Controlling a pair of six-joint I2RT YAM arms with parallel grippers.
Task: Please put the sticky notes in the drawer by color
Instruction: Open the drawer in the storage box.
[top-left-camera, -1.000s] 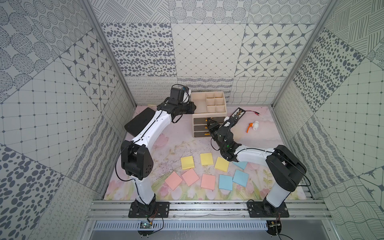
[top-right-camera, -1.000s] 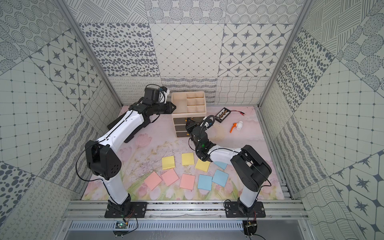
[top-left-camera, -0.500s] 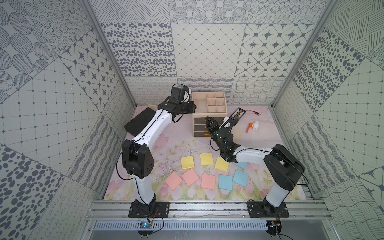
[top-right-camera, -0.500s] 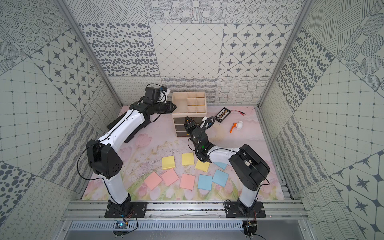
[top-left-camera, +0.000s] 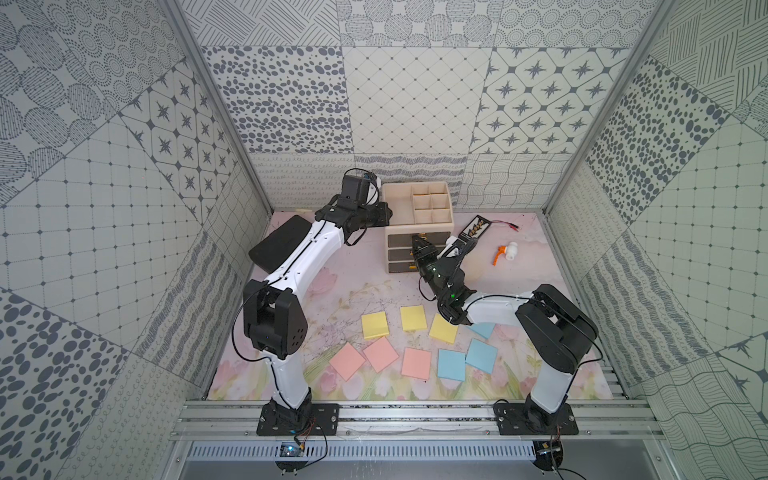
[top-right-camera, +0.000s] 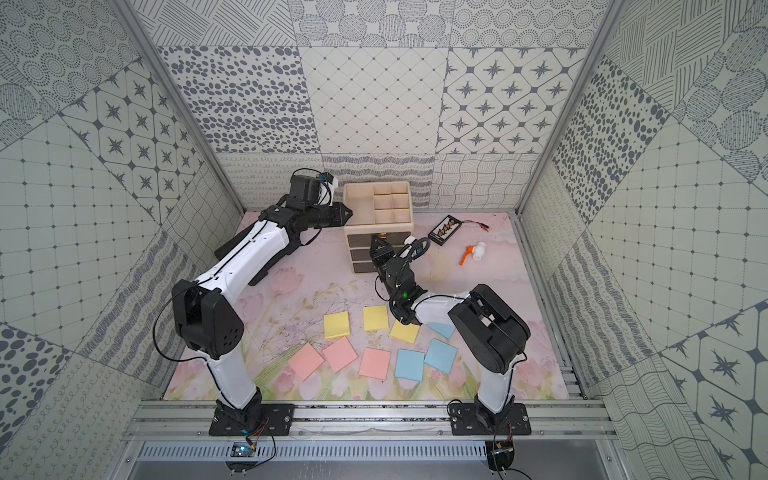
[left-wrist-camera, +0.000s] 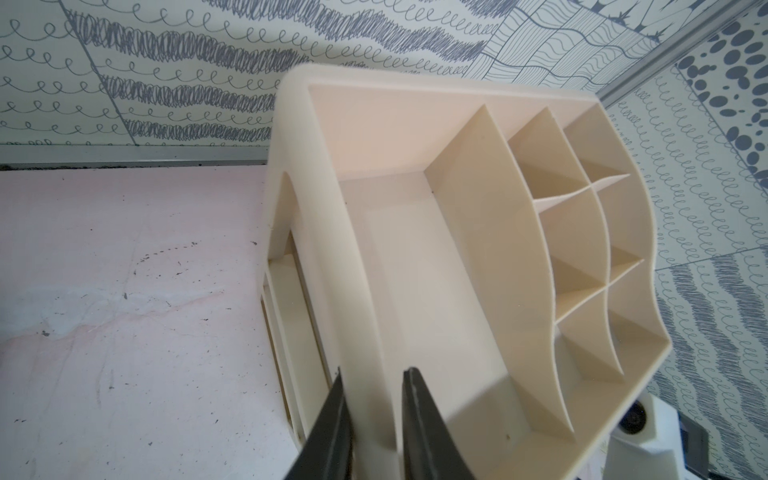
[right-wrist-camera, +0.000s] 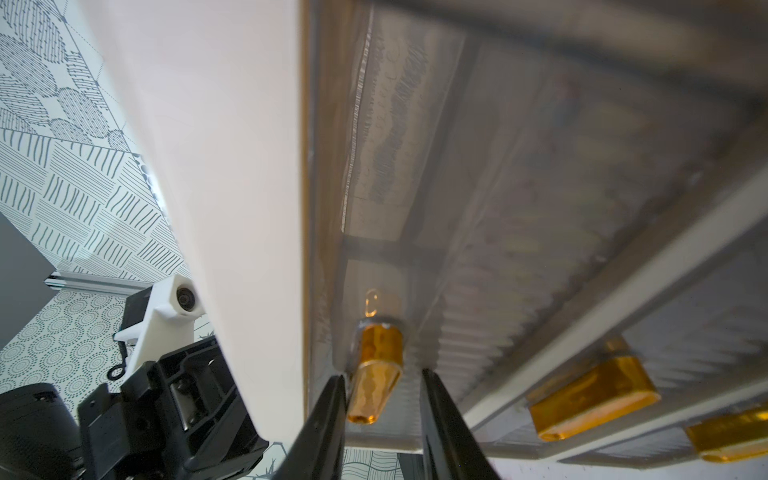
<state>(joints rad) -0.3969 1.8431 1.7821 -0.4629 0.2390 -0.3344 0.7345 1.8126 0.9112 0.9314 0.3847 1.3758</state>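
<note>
The drawer chest (top-left-camera: 417, 227), cream with smoky grey drawers, stands at the back of the mat, all drawers pushed in. My left gripper (left-wrist-camera: 372, 372) is shut on the chest's side wall (left-wrist-camera: 374, 415), one finger outside, one inside the tray. My right gripper (right-wrist-camera: 382, 374) is open around the top drawer's gold handle (right-wrist-camera: 374, 386); one finger touches it, the other stands off. In both top views the sticky notes lie at the front: yellow (top-left-camera: 375, 325), pink (top-left-camera: 380, 354), blue (top-left-camera: 451, 365). One blue note (top-left-camera: 482, 329) is partly under the right arm.
A flat black case (top-left-camera: 278, 245) lies under the left arm by the left wall. Right of the chest are a small black box with red leads (top-left-camera: 478, 226) and a white-and-orange valve (top-left-camera: 505, 253). The chest sits close to the back wall.
The right gripper has stayed at the top drawer's handle and its jaws have widened a little. The left gripper has kept its hold on the chest wall.
</note>
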